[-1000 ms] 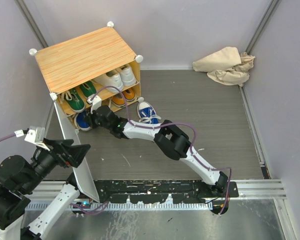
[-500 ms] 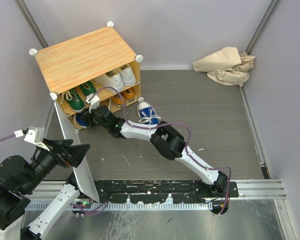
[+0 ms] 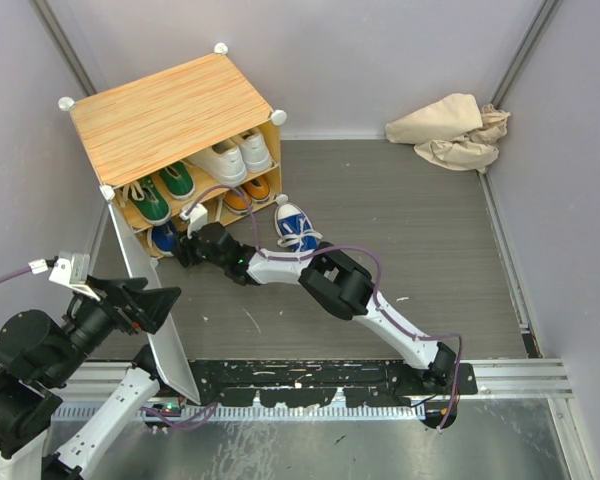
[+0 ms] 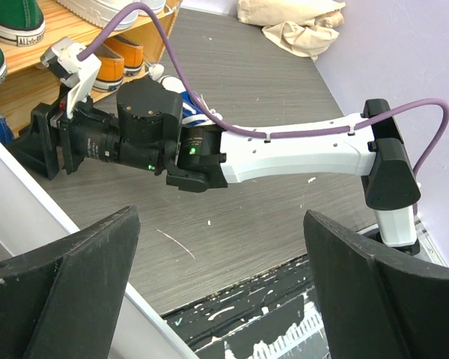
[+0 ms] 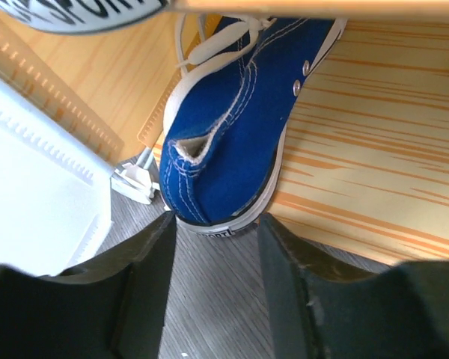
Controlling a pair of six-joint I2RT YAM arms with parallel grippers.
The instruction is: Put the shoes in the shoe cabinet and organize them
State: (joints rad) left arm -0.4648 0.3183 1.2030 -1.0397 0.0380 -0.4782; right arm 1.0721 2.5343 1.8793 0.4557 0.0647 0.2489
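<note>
The small blue canvas sneaker (image 5: 224, 127) lies toe-in on the wooden floor of the lower left compartment of the boxy, wood-topped shoe cabinet (image 3: 170, 110). Its heel sits at the front edge, just beyond the tips of my right gripper (image 5: 217, 228). My two dark fingers (image 5: 146, 284) stand apart, a little narrower than the heel, and grip nothing; whether they touch the sole I cannot tell.

Only my right wrist camera shows that gap. The overhead view hides it under my wrist, but shows a second blue sneaker (image 3: 295, 225) on the grey floor beside my forearm. It also shows the green pair (image 3: 160, 195) and white pair (image 3: 235, 155) on the upper shelf, and the orange pair (image 3: 245, 195) below.

My right arm stretches low from its base to the cabinet mouth. My left gripper (image 4: 221, 217) is spread wide and empty, by the open white door (image 3: 152, 310).
</note>
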